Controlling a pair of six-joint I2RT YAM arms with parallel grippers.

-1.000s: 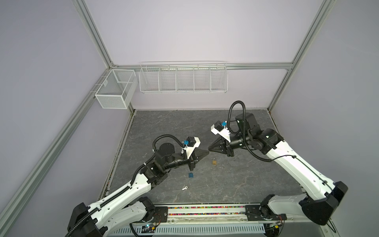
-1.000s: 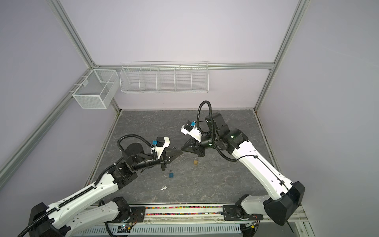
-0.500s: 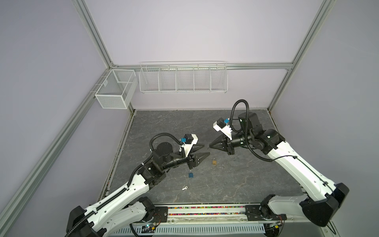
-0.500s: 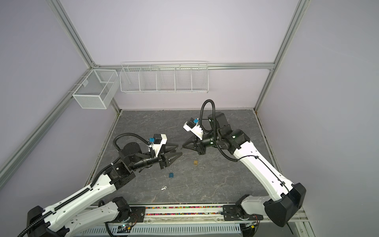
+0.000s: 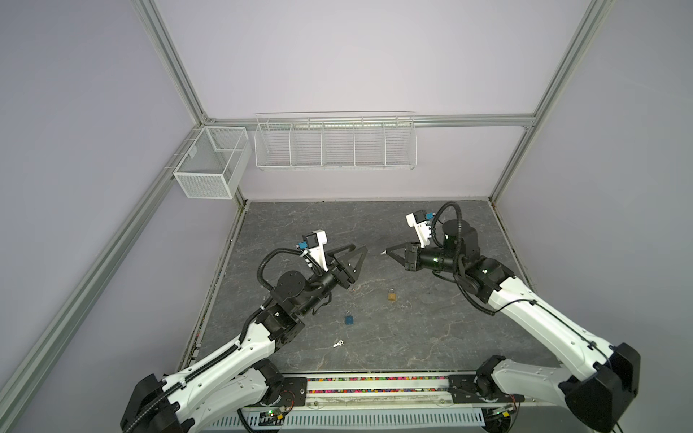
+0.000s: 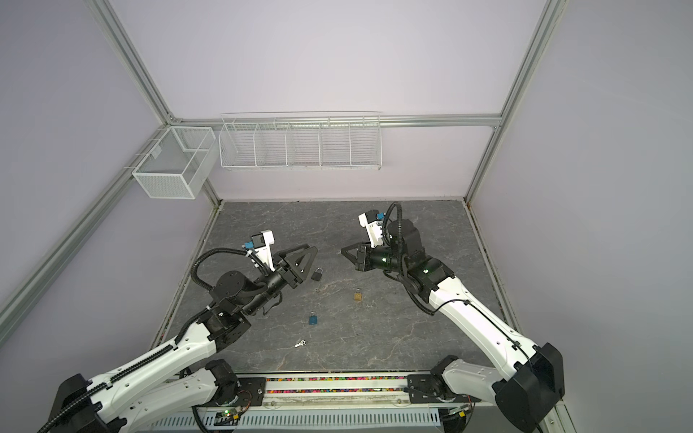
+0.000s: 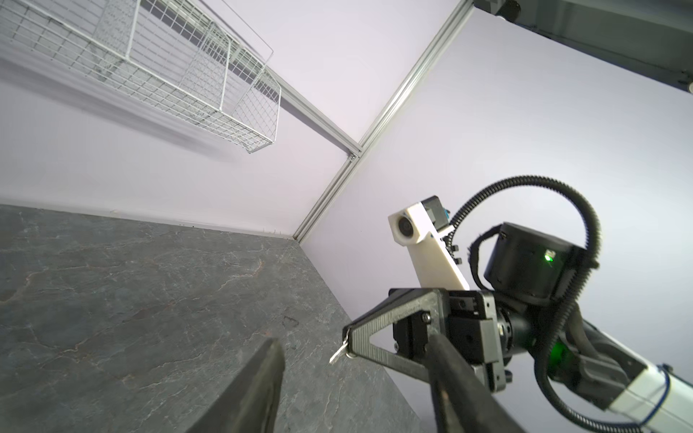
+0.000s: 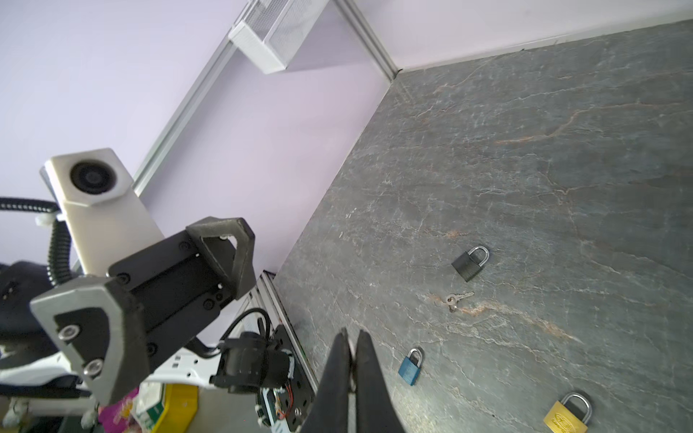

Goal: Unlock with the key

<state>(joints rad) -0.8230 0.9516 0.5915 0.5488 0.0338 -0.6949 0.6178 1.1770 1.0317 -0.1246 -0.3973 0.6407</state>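
Tabletop (image 5: 431,337): grey stone, lilac walls behind.
Top views: left gripper (image 6: 312,248) hovers high above the table, jaws apart, empty; right gripper (image 5: 388,250) well apart from it, closed on key (image 5: 382,252).
Left wrist: key (image 7: 337,354) juts from pinched tips.
Right wrist: black padlock (image 8: 470,262) lies flat, spare keys (image 8: 455,298) near it.
Risk: unheld, the black padlock would likely skid when the key pushes in.

On the table (image 6: 300,221), the rear padlock (image 6: 317,274) is lying behind the front padlock (image 6: 313,318), small keys (image 8: 455,298) between them, the side padlock (image 6: 358,296) right-behind, the key bunch (image 6: 300,343) before-left; a raised key (image 7: 337,353) is hanging farther behind-right.
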